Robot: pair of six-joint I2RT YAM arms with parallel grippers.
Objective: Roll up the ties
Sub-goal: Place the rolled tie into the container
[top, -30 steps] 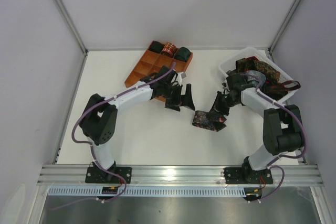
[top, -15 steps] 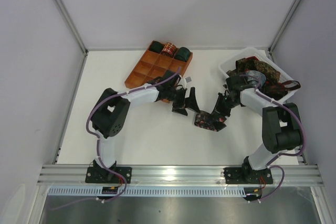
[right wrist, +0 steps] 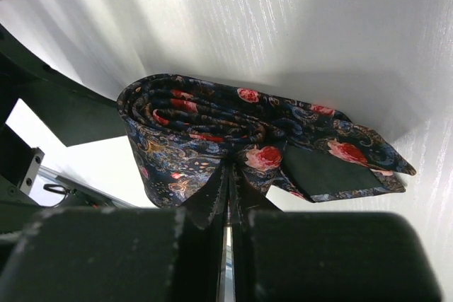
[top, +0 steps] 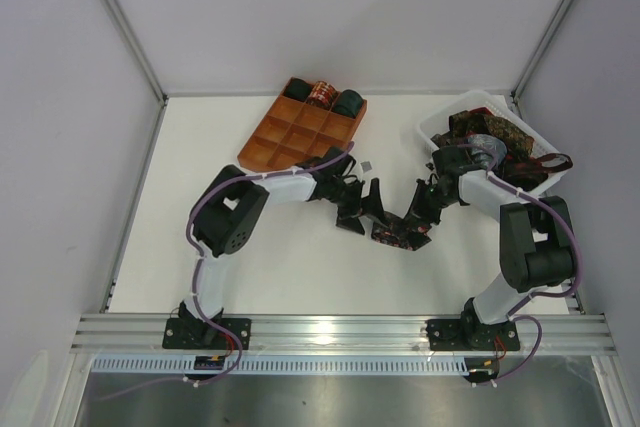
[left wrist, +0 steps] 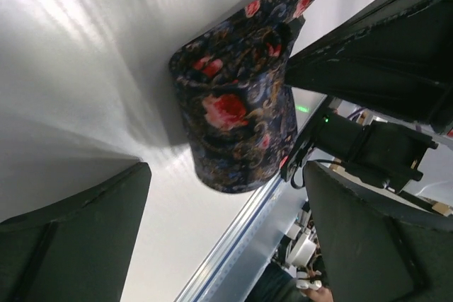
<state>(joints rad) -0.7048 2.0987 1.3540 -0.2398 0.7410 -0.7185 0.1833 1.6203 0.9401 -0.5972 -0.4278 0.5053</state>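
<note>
1 coiled tie (top: 395, 234) mid-table, left pincer (top: 364, 207) spread beside it, right pincer (top: 414, 219) clamped on its edge, tray (top: 280, 134) well apart

The left arm (top: 280, 182) and right arm (top: 495, 190) have white links and bulky black joints. A purple cable (top: 193, 222) loops along each. The left gripper (left wrist: 223, 175) is matte black plastic.

We see the white desk (top: 260, 267) carrying an orange-brown gridded tray (top: 275, 135) toward its far edge. A white plastic bin (top: 432, 128) sits right of the tray, and a rolled floral tie (top: 395, 235) lies front-right of the tray.
</note>
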